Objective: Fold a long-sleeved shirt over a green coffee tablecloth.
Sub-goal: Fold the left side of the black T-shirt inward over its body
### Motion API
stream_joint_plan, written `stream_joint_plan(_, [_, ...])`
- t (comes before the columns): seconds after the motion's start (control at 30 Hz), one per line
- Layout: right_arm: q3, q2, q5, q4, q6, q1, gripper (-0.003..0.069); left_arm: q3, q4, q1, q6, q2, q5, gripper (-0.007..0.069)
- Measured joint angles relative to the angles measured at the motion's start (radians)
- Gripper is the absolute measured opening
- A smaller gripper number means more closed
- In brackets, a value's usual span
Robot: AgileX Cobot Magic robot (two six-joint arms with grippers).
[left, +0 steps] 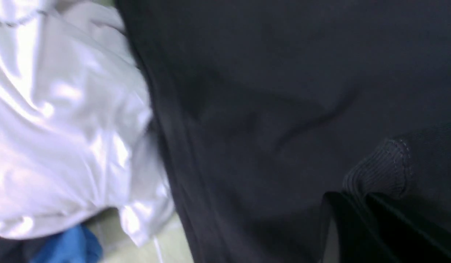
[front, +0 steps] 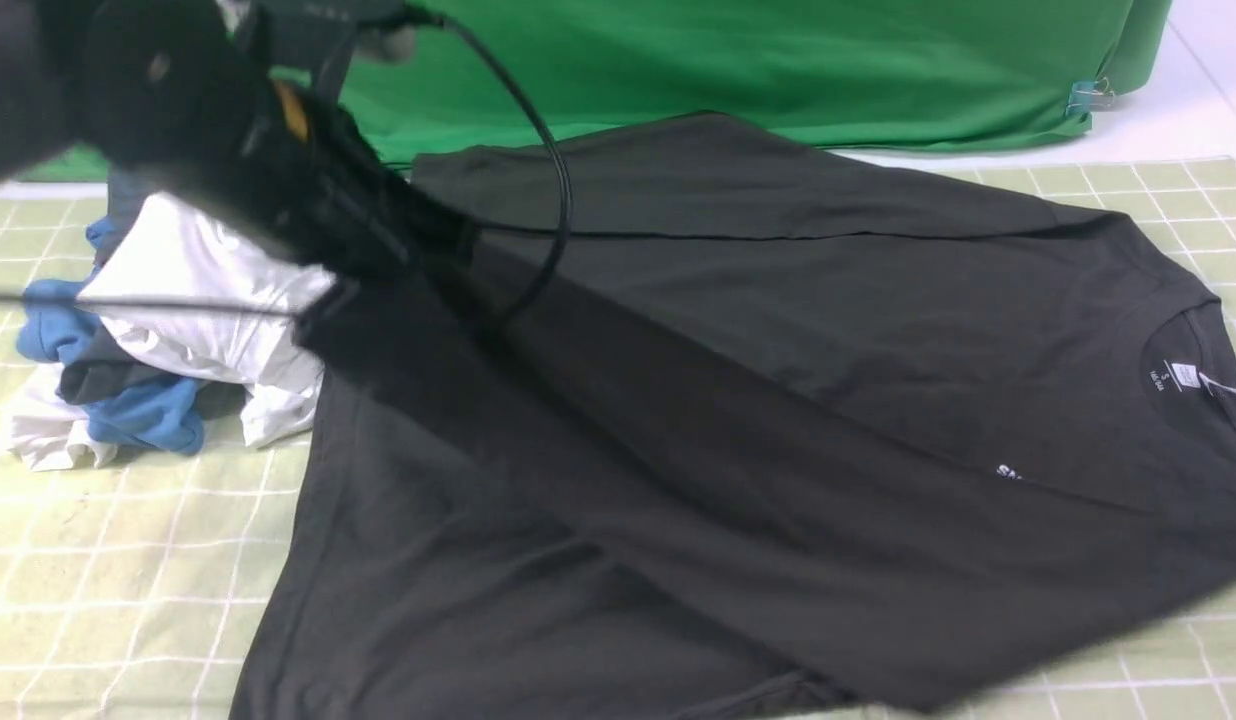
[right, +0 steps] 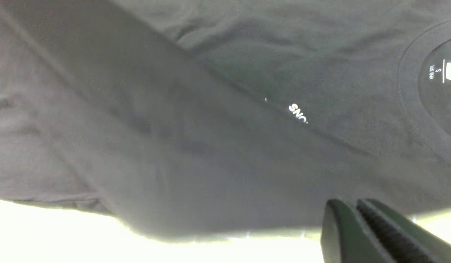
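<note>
The step in hand looks to be folding the near sleeve of the long-sleeved shirt point(front: 928, 320) inward: the left gripper point(left: 358, 202) has its jaws pinched on the cuff point(left: 380, 168), with the sleeve slanting over the body, while the right gripper's point(right: 351, 208) jaws stand narrow, whether quite closed I cannot tell. The shirt lies spread on the green coffee tablecloth point(front: 78, 560), from near the table's far edge towards its near edge, collar point(front: 1168, 350) to the right. Next calls for lowering the cuff flat and letting go without dragging the hem.
</note>
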Motion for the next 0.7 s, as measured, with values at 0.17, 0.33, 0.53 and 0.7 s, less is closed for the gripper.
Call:
stream_joint_plan(0.17, [0.0,0.0,0.001,0.0,0.0,0.0,0.0066,-0.104,0.021,0.047,0.004,0.125,-0.01,0.0036])
stream_joint_plan(0.33, [0.0,0.0,0.011,0.0,0.0,0.0,0.007,-0.143,0.037,0.051,0.034,0.204,-0.05,0.0036])
stream_joint_plan(0.53, [-0.016,0.014,0.103,0.0,0.022,0.0,0.0078,-0.144,0.07,0.051,0.041,0.265,-0.096,0.0039])
stream_joint_plan(0.7, [-0.07,0.122,0.235,0.002,0.016,0.0,0.0129,-0.145,0.085,0.051,0.041,0.283,-0.131,0.0104])
